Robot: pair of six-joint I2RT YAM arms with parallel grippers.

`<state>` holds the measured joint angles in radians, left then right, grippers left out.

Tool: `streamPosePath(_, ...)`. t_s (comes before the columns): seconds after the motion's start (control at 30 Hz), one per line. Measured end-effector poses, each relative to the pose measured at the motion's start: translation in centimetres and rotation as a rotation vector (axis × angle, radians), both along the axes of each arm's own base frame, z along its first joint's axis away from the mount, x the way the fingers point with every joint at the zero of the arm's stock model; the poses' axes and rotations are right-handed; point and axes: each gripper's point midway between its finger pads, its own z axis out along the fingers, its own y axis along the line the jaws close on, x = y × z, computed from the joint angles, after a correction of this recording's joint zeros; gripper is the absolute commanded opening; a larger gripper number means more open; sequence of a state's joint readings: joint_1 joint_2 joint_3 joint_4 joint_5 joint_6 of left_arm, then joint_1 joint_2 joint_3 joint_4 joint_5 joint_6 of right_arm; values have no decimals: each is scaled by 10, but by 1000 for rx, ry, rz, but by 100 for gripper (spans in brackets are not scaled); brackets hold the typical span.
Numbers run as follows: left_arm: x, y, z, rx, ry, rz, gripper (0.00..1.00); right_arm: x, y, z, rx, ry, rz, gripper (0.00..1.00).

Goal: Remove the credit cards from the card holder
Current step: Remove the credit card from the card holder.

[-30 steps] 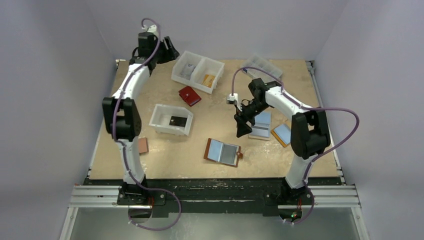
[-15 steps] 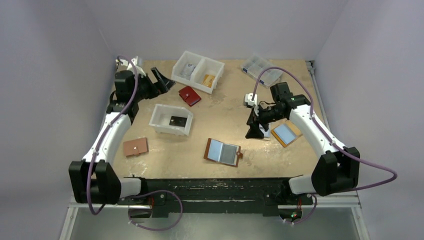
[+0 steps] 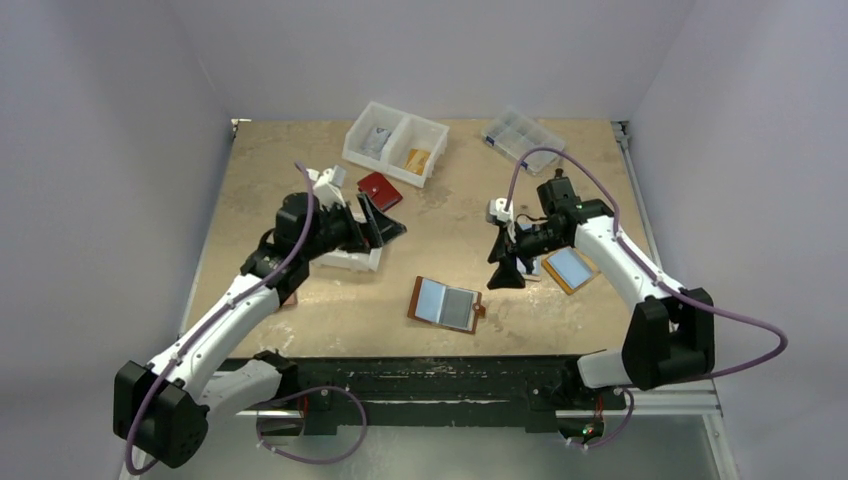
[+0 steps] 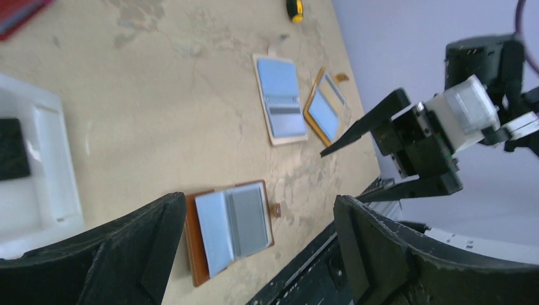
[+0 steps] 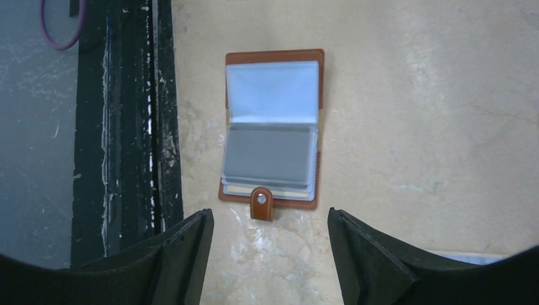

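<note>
- Two hands are in play, and both are empty. The left hand [image 3: 388, 222] has its fingers spread wide with nothing between them, tilted down toward the middle of the tabletop [image 3: 300, 160].
- Just beneath and behind that hand sits a white tray [image 4: 63, 190]. The left wrist view shows a dark card [image 4: 13, 149] lying in it, which the arm hides in the overhead view. I judge the tray to be the drop-off spot for cards taken out.
- Ahead of the left hand's fingers, and below and ahead of the right hand, the card holder [image 3: 447, 304] lies flat and opened out. Its snap tab is undone and its sleeves face up, probably so the cards can be reached from above.
- The right wrist view shows a grey card [image 5: 270, 154] in the sleeve on the half nearer its fingers, with layered sleeve edges by the tab. The overhead view shows only one pale panel and one grey panel.
- The right hand [image 3: 505, 275] hangs clear of the tabletop with its fingers well apart, gripping nothing. The holder sits framed between them, which suggests it is lining up a reach. The left wrist view shows this hand from the side, off the surface.
- On the far side of the right hand from the card holder lie a pale holder [image 4: 279, 101] and an orange-edged holder [image 4: 324, 111], neither touched.
</note>
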<state>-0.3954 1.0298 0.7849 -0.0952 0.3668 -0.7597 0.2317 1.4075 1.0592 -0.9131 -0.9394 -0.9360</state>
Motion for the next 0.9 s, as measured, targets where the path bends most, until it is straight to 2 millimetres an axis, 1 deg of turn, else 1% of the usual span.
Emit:
streamPosePath(0.07, -14, -11, -12, 10, 20, -25, 92, -8, -2, -4, 1, 4, -1, 75)
streamPosePath(0.1, -23, -17, -21, 19, 38, -41, 92, -11, -2, -4, 2, 3, -3, 76)
streamPosePath(0.17, -38, -24, -37, 37, 68, -62, 92, -15, -3, 0, 9, -10, -12, 77)
streamPosePath(0.23, -46, -27, -47, 56, 80, -69, 92, -15, -3, 7, 18, -42, -20, 77)
streamPosePath(0.37, -53, -32, -56, 77, 85, -82, 91, -16, -8, 10, 12, -75, -37, 77)
streamPosePath(0.43, -56, -38, -59, 83, 89, -99, 91, -16, -13, 6, -2, -71, -50, 77)
streamPosePath(0.5, -63, -46, -67, 109, 103, -122, 90, -16, -21, -1, -28, -61, -69, 77)
streamPosePath(0.57, -73, -55, -76, 136, 115, -153, 86, -16, -30, -6, -52, -51, -91, 77)
streamPosePath(0.6, -78, -60, -80, 151, 119, -169, 80, -15, -32, -7, -57, -50, -99, 77)
streamPosePath(0.67, -88, -69, -87, 178, 123, -194, 79, -13, -37, -8, -68, -49, -116, 77)
streamPosePath(0.77, -100, -81, -96, 221, 131, -214, 78, -12, -39, -8, -72, -51, -124, 77)
streamPosePath(0.9, -110, -99, -106, 299, 136, -216, 78, -10, -35, -8, -47, -61, -109, 76)
